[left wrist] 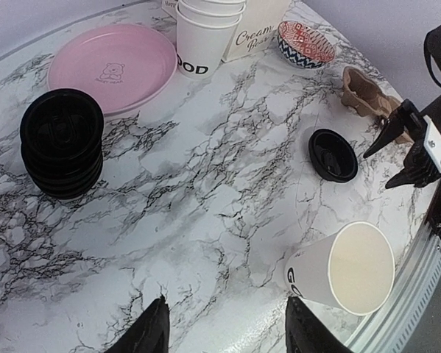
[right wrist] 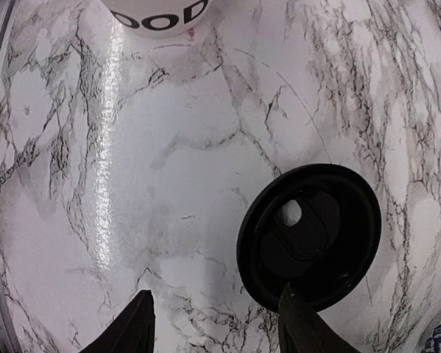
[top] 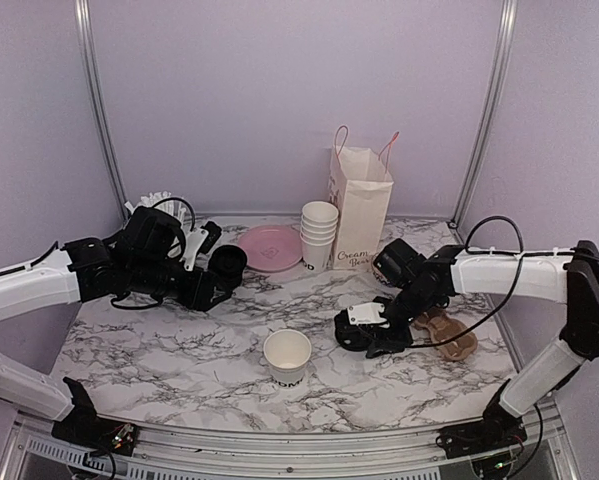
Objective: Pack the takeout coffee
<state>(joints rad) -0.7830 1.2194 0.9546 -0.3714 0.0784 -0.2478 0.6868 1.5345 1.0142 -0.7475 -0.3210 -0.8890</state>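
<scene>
No cup with a lid on shows. One lidless white paper cup (top: 287,355) with dark lettering stands upright at the front middle; it also shows in the left wrist view (left wrist: 345,268). A loose black lid (right wrist: 308,243) lies flat on the marble, also seen in the left wrist view (left wrist: 333,154). My right gripper (right wrist: 213,331) is open just above the table, its right finger over the lid's near edge, holding nothing; it shows in the top view (top: 364,338). My left gripper (left wrist: 227,334) is open and empty above bare marble, beside a stack of black lids (left wrist: 62,140).
A stack of lidless white cups (top: 319,235) and a paper bag (top: 359,205) stand at the back. A pink plate (top: 269,247) lies left of them. A cardboard cup carrier (top: 444,333) lies at the right. A patterned bowl (left wrist: 305,43) sits near the bag. A black cup of straws (top: 159,200) stands back left.
</scene>
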